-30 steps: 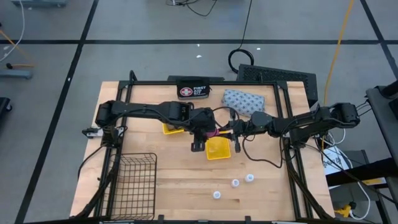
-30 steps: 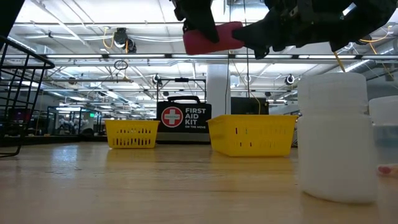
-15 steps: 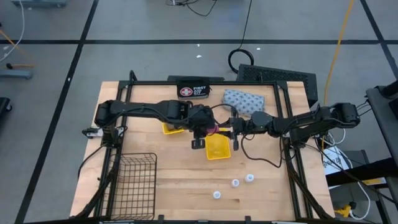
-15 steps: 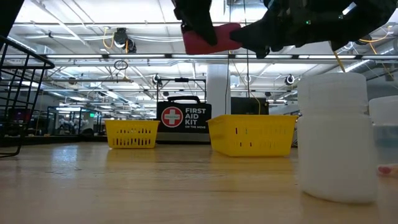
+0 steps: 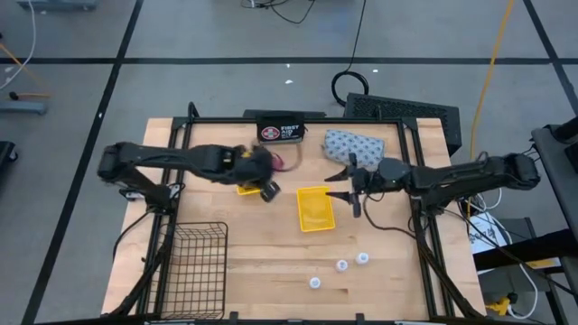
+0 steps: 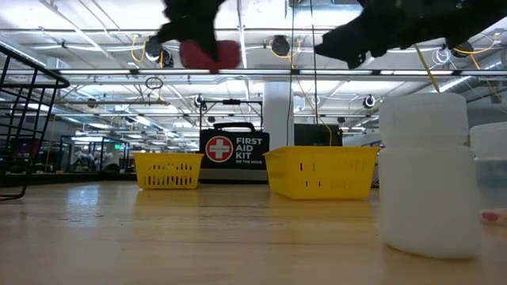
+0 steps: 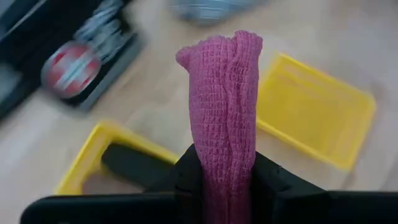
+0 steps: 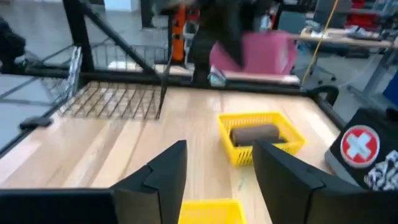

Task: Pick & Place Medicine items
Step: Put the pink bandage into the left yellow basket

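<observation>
My left gripper (image 5: 276,166) is shut on the pink flat bar (image 7: 224,106), high above the left yellow tray (image 5: 246,188). The bar also shows in the low view (image 6: 210,54) and the right wrist view (image 8: 264,53). The small brown oblong (image 8: 255,132) lies in that left tray. My right gripper (image 5: 349,185) is open and empty, just right of the right yellow tray (image 5: 315,208). Three white round containers (image 5: 341,265) stand on the table near the front. The grey-blue pouch (image 5: 354,146) lies at the back. The black block is in the left yellow tray. My left gripper pinches the pink bar by one end (image 7: 222,177) between its two fingers (image 7: 189,177). The fingers come from the table's left and lie along the bar. The rest of the bar sticks out past the fingertips. It is lifted clear of the table and trays.
The black First Aid case (image 5: 280,132) stands at the far edge, left of the pouch. A wire basket (image 5: 194,257) sits at the front left. One white container (image 6: 432,174) stands close to the low camera. Bare wood lies between the trays and the containers.
My left gripper has carried the pink bar away from my right gripper, toward the table's left and far side, from above the right yellow tray to above the left one. My right gripper has drawn back slightly toward the table's right edge and no longer touches the bar.
</observation>
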Controlling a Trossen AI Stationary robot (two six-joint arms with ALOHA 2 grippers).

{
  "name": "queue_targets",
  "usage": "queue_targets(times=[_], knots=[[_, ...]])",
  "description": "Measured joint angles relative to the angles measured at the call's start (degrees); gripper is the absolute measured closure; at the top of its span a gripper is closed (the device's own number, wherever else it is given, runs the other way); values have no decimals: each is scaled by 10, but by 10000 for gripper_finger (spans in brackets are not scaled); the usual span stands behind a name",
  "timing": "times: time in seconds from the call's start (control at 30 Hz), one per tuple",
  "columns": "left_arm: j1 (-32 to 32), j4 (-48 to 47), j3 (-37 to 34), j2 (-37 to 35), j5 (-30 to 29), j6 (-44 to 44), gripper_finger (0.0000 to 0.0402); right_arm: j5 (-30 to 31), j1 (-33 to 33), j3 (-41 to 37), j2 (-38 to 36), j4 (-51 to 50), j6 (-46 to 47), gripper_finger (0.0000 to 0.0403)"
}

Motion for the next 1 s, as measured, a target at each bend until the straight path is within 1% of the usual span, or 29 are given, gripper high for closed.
queue_targets(times=[0.07,0.13,0.2,0.27,0.37,0.43,0.53,0.67,0.77,0.87,1.0], knots=[[2,-12,-53,-37,-19,-116,327,0,0,2,-11,-4,0,231],[3,-34,-106,-58,-34,-249,327,0,0,1,-17,-10,-1,236],[4,-43,-156,-77,-32,-372,327,0,0,1,-17,-11,-1,240],[9,-37,-194,-87,-16,-455,316,-1,0,1,-17,-13,-1,245],[14,-17,-237,-95,16,-526,290,-1,0,1,-13,-14,-2,251],[21,13,-259,-94,26,-538,280,-2,0,1,-12,-18,-2,255],[42,57,-277,-93,27,-542,276,-2,0,1,-10,-15,-2,259],[67,127,-289,-93,29,-520,288,-3,0,1,-10,-15,0,263],[91,131,-290,-91,28,-511,299,-3,0,1,-10,-16,0,264],[110,133,-290,-89,27,-494,302,-3,0,1,-10,-15,0,264],[118,141,-290,-90,26,-491,286,-3,0,1,-10,-19,0,264]])
